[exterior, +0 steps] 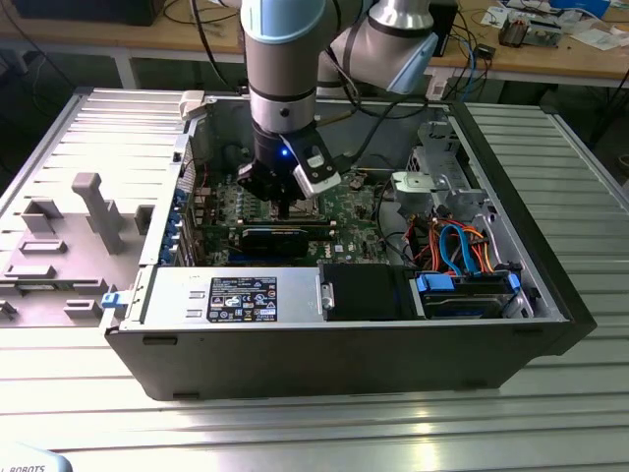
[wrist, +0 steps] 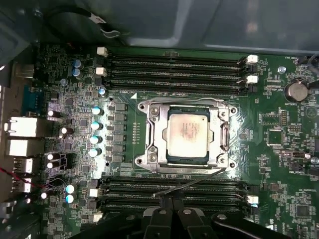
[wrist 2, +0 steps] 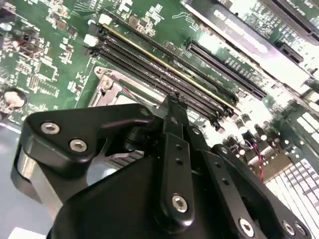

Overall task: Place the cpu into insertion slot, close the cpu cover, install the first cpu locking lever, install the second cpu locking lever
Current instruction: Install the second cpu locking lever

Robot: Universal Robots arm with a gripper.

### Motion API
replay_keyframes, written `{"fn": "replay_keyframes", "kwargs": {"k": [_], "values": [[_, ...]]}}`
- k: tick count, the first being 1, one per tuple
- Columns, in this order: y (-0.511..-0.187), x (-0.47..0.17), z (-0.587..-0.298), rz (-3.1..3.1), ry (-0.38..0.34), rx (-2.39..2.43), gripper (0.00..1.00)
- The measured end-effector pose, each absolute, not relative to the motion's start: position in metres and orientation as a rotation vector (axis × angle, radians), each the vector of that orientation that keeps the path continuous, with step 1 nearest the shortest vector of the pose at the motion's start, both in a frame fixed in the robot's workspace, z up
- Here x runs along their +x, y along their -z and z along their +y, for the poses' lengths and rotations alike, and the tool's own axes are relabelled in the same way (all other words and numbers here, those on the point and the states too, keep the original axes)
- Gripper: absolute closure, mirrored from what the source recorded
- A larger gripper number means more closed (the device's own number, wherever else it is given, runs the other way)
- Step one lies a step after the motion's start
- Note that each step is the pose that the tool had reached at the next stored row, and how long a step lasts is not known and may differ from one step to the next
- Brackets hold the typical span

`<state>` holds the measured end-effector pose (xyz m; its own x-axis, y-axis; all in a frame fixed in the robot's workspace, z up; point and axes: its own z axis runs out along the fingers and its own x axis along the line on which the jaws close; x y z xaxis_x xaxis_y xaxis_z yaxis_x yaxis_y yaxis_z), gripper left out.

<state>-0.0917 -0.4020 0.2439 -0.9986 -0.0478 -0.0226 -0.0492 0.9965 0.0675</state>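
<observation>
The cpu lies in the insertion slot, the cpu cover closed around it. The claw hovers near, fingers together, holding nothing.

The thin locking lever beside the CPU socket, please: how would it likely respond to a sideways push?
The locking lever looks like thin bent wire, so probably springy and light. It stands loose over the memory slots, so it may swing or snap back.

cpu: silver-grey | motherboard: green | hand: black
</observation>
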Motion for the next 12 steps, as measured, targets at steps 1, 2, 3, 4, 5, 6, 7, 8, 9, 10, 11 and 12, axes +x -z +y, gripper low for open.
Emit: {"fn": "replay_keyframes", "kwargs": {"k": [1, 2, 3, 4, 5, 6, 7, 8, 9, 10, 11, 12], "values": [[-0.258, -0.095, -0.402, 3.116, -0.115, -0.076, 0.89], [-0.243, -0.106, -0.402, 3.115, -0.136, -0.075, 0.89], [-0.241, -0.107, -0.402, 3.114, -0.137, -0.075, 0.89], [-0.24, -0.108, -0.402, 3.114, -0.137, -0.075, 0.89], [-0.236, -0.11, -0.402, 3.114, -0.139, -0.075, 0.89], [-0.235, -0.111, -0.402, 3.114, -0.14, -0.075, 0.89], [-0.233, -0.111, -0.402, 3.114, -0.141, -0.075, 0.89], [-0.231, -0.113, -0.402, 3.114, -0.143, -0.076, 0.89], [-0.23, -0.113, -0.402, 3.114, -0.145, -0.076, 0.89], [-0.228, -0.114, -0.402, 3.114, -0.148, -0.077, 0.89], [-0.226, -0.114, -0.402, 3.113, -0.155, -0.078, 0.89], [-0.225, -0.114, -0.402, 3.113, -0.158, -0.079, 0.89]]}}
